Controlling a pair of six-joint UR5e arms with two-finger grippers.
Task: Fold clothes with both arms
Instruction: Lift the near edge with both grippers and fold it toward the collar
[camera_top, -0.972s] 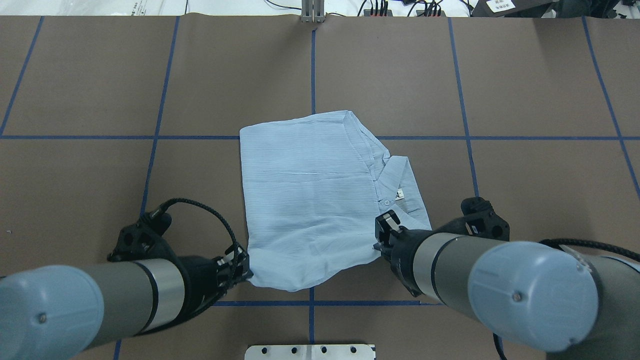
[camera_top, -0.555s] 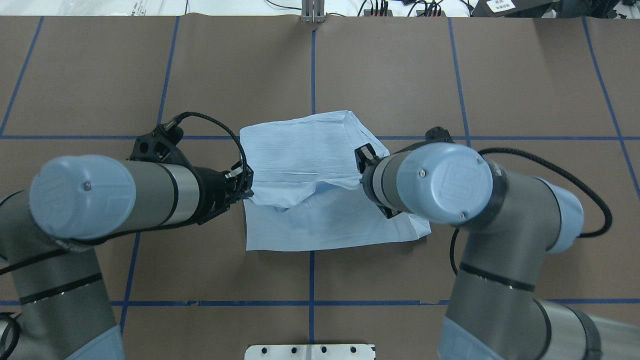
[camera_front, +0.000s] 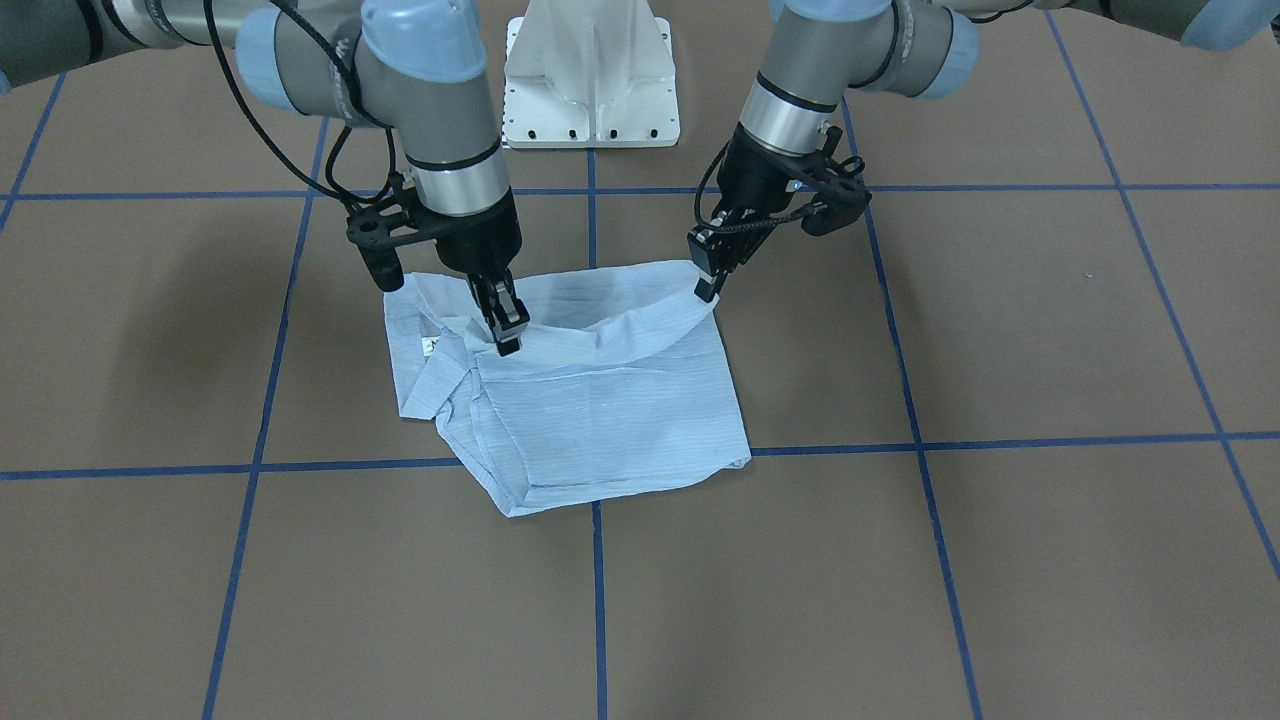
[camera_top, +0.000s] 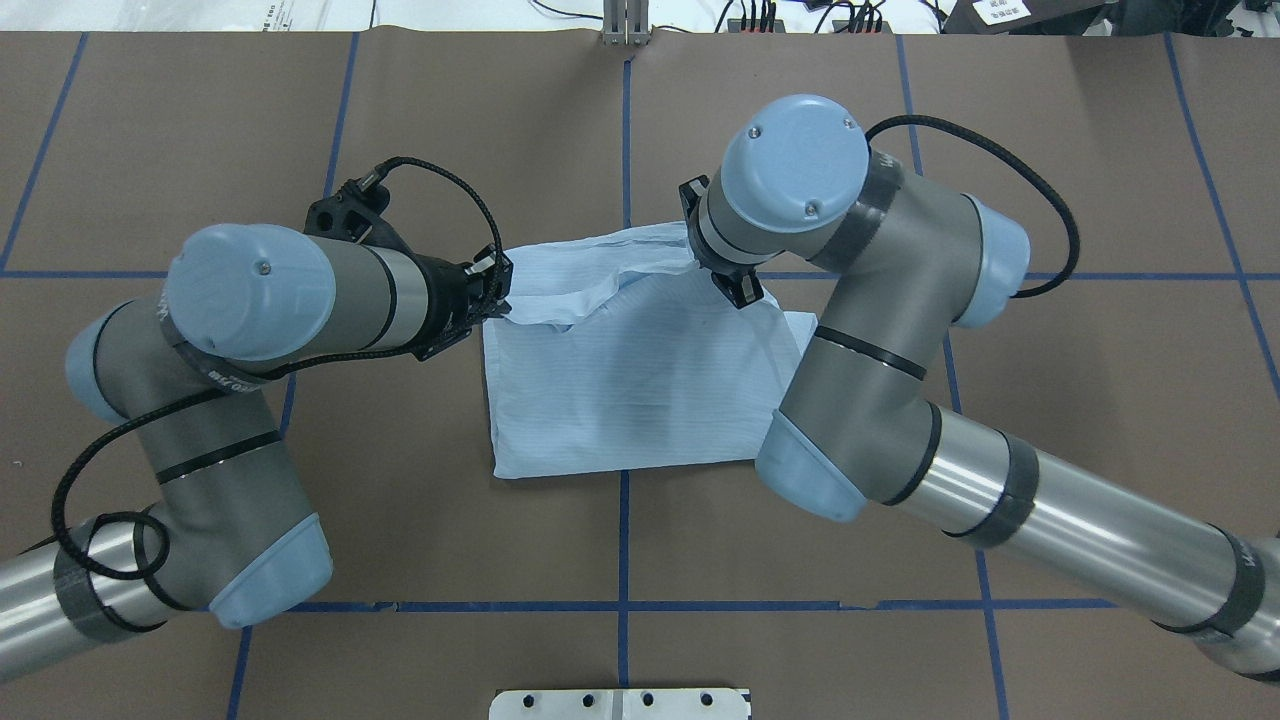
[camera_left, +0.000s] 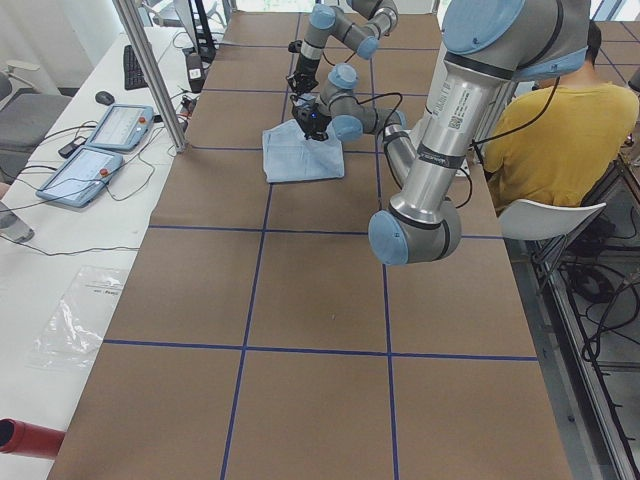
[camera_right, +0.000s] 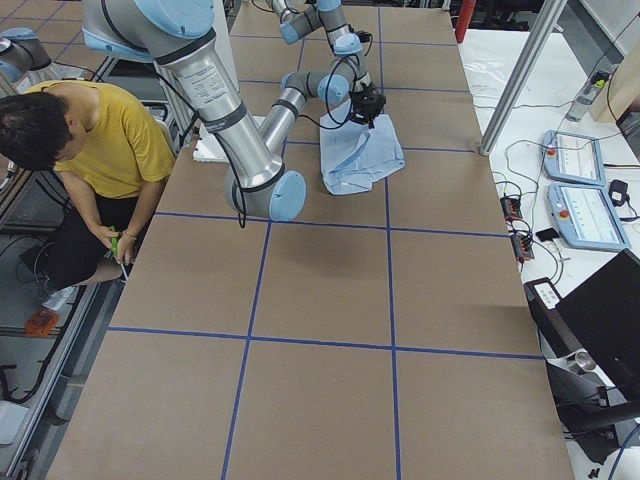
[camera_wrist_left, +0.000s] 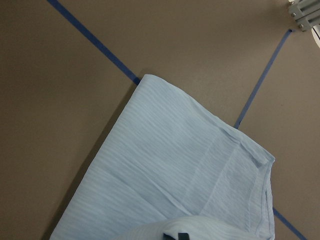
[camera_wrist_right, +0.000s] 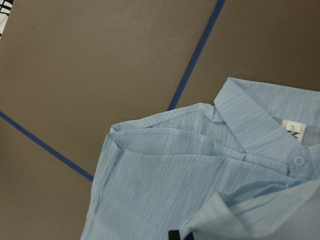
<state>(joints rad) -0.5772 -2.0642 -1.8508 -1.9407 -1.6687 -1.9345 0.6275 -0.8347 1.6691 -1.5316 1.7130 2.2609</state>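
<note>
Right wrist-mounted: white neck tag (camera_wrist_right: 291, 127) on thin light blue striped shirt (camera_wrist_right: 165, 190) shows "3". Both my jaws clamp its edge.

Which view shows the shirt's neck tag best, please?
The right wrist view: the tag is close, sharp and unblocked. The front-facing view shows it small; overhead, the right arm hides it; the side views are too distant; the left wrist view misses it.
</note>
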